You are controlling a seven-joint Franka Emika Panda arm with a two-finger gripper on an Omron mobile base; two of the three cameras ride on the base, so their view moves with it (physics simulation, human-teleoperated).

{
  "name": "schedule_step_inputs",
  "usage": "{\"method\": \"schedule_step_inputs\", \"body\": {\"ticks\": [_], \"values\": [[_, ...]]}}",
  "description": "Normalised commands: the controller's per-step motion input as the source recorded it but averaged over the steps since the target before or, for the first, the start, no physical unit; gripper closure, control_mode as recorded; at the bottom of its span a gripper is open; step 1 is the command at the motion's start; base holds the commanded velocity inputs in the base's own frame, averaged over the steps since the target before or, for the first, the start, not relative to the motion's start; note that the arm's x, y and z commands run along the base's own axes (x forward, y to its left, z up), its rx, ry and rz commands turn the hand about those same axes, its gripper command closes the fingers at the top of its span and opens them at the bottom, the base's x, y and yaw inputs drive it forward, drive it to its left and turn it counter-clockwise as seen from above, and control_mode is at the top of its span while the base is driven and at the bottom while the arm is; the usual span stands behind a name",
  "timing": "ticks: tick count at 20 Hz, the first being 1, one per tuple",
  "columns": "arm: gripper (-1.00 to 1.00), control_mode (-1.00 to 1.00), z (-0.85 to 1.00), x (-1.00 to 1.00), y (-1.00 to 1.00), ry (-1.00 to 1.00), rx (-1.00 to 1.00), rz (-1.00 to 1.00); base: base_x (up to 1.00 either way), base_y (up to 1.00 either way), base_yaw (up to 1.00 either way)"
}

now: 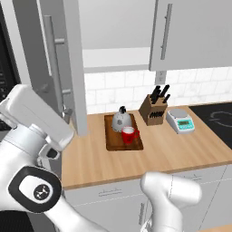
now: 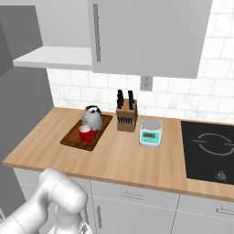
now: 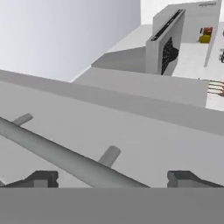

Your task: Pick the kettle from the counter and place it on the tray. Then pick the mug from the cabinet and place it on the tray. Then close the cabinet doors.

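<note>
Presently catalogued: flat grey cabinet door panel (image 1: 63, 59), swung open at upper left of the left base view, bearing a long vertical grey bar handle (image 3: 65, 159) that crossed the lower hand view diagonally. Two-finger gripper (image 3: 111, 179): released, jaws wide, one dark tip either side of the bar, contact unclear. Door judged stiff, light, hinged; best pushed on the panel face or hooked at the bar. Squat silver kettle (image 1: 121, 120) and small red mug (image 1: 129, 134) stood on the dark brown wooden tray (image 1: 114, 144), centre frame. Hinges and cabinet interior hidden; second door (image 1: 190, 31) shut.
</note>
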Motion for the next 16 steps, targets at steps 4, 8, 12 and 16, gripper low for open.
{"method": "schedule_step_inputs", "body": {"ticks": [4, 8, 12, 16], "values": [[-1.0, -1.0, 0.0, 0.41, -0.53, 0.03, 0.17, -0.01, 0.0, 0.0, 0.0], [-1.0, -1.0, 0.01, 0.46, -0.53, 0.02, 0.17, 0.0, 0.0, 0.0, 0.0], [-1.0, -1.0, 0.0, 0.59, -0.47, 0.01, 0.19, 0.0, 0.0, 0.0, 0.0], [-1.0, -1.0, 0.0, 0.53, -0.52, 0.0, 0.21, 0.0, 0.0, 0.0, 0.0]]}}
